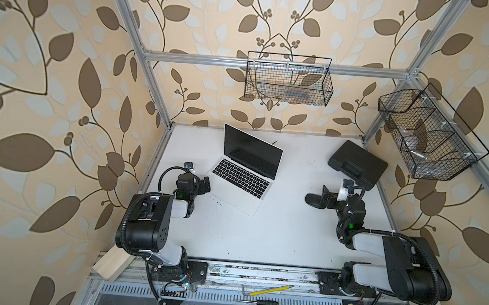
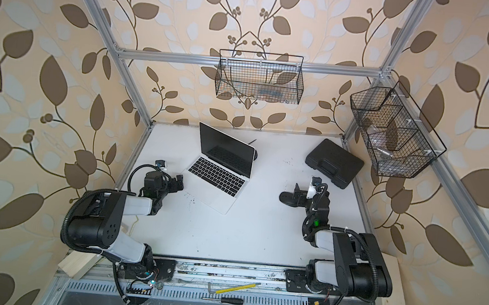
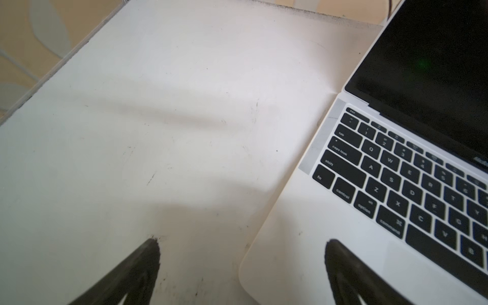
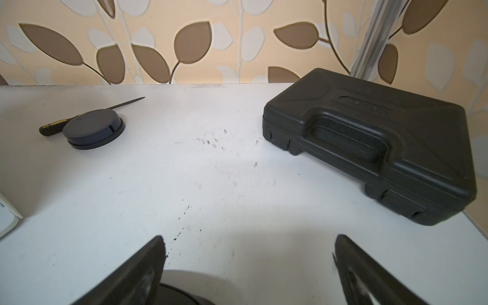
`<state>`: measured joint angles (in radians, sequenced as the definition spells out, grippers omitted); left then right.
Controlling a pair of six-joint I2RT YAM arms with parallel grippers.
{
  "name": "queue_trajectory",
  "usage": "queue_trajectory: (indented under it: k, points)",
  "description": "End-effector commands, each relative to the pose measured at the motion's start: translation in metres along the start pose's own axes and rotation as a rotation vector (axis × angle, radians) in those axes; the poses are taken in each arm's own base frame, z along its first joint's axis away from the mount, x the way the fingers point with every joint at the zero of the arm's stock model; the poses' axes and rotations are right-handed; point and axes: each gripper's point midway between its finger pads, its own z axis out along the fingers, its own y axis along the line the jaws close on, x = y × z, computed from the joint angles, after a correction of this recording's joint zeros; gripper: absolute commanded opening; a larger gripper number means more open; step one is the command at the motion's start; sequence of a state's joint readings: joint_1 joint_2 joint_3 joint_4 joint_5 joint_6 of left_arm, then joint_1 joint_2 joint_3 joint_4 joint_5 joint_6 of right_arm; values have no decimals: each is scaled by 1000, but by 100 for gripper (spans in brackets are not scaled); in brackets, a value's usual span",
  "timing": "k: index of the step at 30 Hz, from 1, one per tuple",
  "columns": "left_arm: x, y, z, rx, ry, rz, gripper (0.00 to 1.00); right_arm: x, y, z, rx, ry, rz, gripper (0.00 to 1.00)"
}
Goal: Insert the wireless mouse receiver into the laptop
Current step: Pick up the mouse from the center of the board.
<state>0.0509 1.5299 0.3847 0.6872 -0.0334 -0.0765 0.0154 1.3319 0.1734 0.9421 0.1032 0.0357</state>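
no receiver in sight; left gripper (image 1: pixel 205 184) at the laptop (image 1: pixel 244 182) corner, right gripper (image 1: pixel 326 197) over the mouse (image 1: pixel 312 199), both jaws spread, empty.

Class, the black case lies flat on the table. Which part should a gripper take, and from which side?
Probably the moulded handle, from above on the edge nearest the right gripper. The case lies flat and wide; the handle bar is its only narrow part.

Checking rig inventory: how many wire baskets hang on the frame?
2. The back basket hangs at the rear, behind the laptop; the side basket hangs on the right, near the black case.
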Motion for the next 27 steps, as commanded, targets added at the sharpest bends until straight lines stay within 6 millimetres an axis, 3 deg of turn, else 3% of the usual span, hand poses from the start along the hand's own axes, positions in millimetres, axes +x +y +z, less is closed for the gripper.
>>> queue_trajectory:
  k: [1,9,13,16,19,21,22,27]
  points:
    - [-28,-9,2,31,-85,24,99,-15,3,4,-14,-46,-13,100]
    - [-31,-14,-8,62,-127,35,99,-22,6,2,-48,-55,-12,100]
    - [-54,-36,-41,180,-225,104,99,-55,24,-8,-150,-52,-57,100]
    - [-74,-63,-73,257,-269,174,99,-78,55,-23,-323,-50,-186,100]
    - [-85,-112,-105,387,-292,282,99,-64,79,-29,-483,83,-352,100]
    - [-83,-141,-120,463,-273,349,99,-41,89,-30,-574,224,-459,100]
    - [-79,-154,-126,502,-261,372,99,-25,90,-32,-599,327,-523,99]
    - [-63,-193,-145,646,-236,426,99,15,86,-37,-695,629,-624,98]
